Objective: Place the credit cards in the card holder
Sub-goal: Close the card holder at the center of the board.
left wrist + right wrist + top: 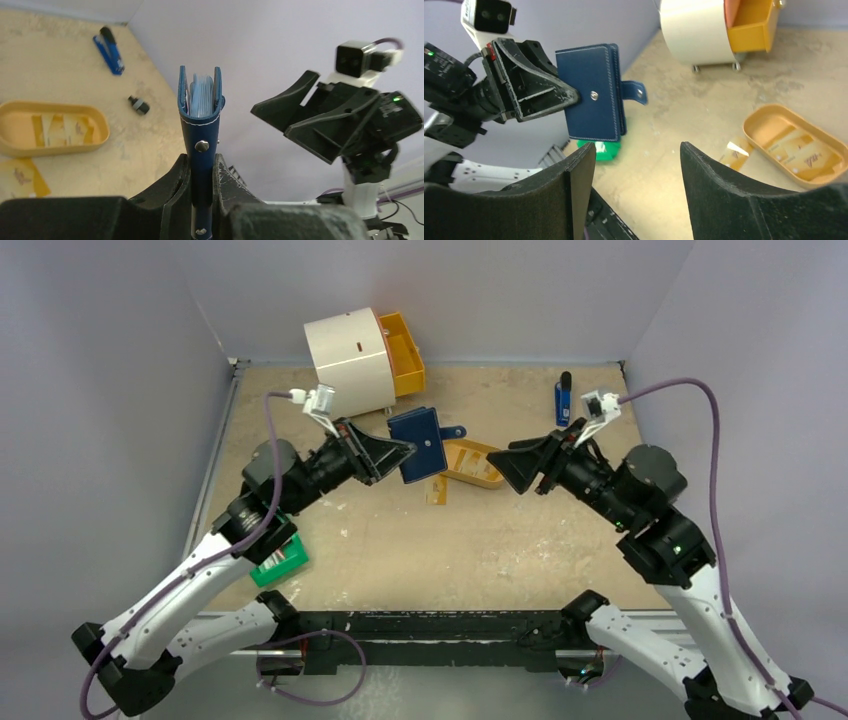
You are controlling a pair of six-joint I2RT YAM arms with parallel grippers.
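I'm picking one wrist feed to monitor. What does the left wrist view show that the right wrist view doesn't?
Left wrist only: the card holder seen from its open top edge with pale pockets, and a blue stapler. Right wrist only: its snap tab, the white drawer unit, a green box. Both: the left tool clamping the card holder, and the orange tray holding credit cards.
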